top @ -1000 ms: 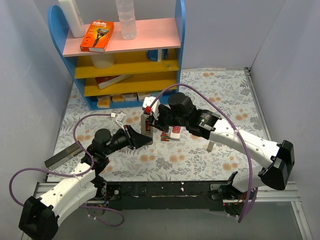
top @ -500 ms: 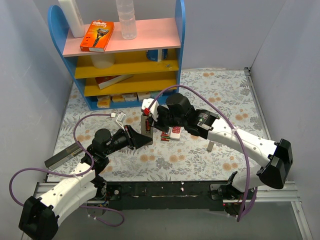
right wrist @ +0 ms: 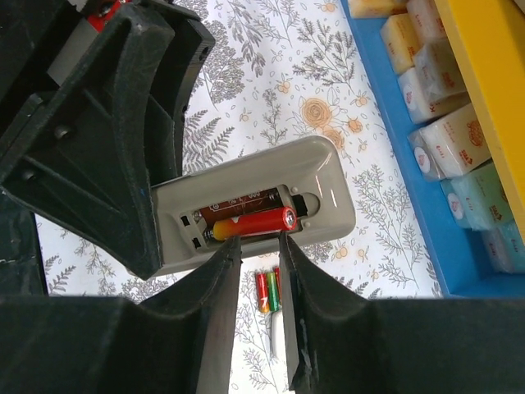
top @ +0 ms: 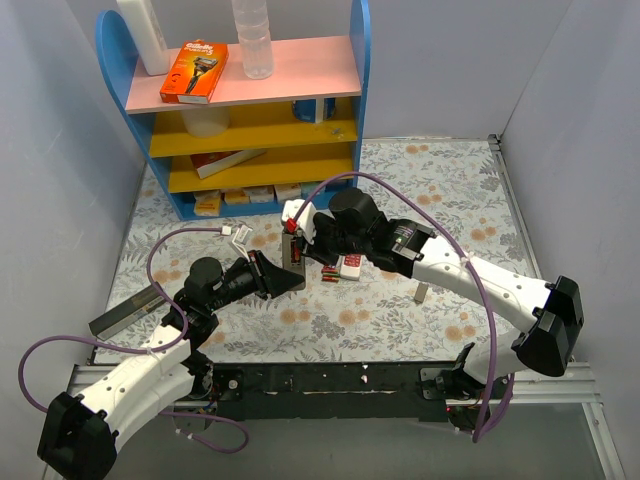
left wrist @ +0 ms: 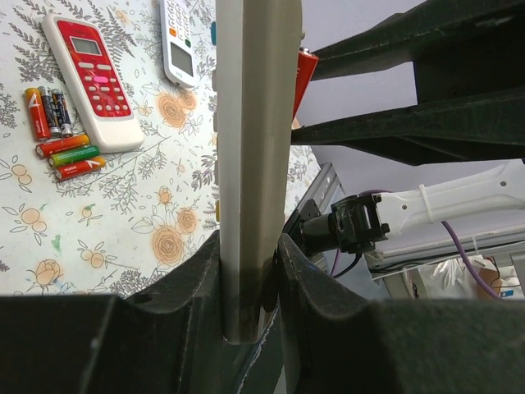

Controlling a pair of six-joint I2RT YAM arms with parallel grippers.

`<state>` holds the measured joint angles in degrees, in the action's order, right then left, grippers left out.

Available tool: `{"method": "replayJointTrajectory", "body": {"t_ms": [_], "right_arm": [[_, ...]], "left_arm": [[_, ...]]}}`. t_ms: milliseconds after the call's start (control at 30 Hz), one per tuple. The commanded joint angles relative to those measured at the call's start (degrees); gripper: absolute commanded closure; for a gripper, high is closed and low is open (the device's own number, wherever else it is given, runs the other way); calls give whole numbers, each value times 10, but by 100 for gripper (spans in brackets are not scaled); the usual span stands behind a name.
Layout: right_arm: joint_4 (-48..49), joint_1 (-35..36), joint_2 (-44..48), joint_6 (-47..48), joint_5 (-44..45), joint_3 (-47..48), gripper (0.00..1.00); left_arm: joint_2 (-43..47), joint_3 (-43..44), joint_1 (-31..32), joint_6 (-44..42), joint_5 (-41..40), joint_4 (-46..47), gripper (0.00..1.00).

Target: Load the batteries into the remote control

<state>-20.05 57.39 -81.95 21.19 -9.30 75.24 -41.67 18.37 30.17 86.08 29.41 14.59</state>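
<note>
2 batteries (right wrist: 246, 215) lie in the open slot on the back of the remote control (right wrist: 328, 176), a red one in front and a darker one behind it. The left claw (left wrist: 250, 254) is clamped tight on 1 end of the remote control and holds it up over the flowery table (left wrist: 164, 197). The right claw (right wrist: 258, 246) is right at the slot. Its 2 fingers (right wrist: 221, 279) stand a little apart with nothing between them. Their tips are just under the red one, and I cannot tell if they touch it. More loose batteries (left wrist: 61, 135), red, green and dark, lie on the table next to a red-and-white remote (left wrist: 90, 78). Another white remote (left wrist: 179, 45) lies near that. A blue shelf (top: 110, 55) with small packs on it stands at the back of the table.
</note>
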Motion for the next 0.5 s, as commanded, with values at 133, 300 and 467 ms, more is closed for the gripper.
{"method": "replayJointTrajectory", "body": {"t_ms": [133,300,467], "right_arm": [[4,-3,25,8,46,29,62],[5,-3,28,10,21,41,61],[0,-2,26,14,11,53,59]], "left_arm": [[9,11,2,-9,10,24,100],[9,11,2,-10,12,25,100],[7,11,3,-11,14,25,100]]}}
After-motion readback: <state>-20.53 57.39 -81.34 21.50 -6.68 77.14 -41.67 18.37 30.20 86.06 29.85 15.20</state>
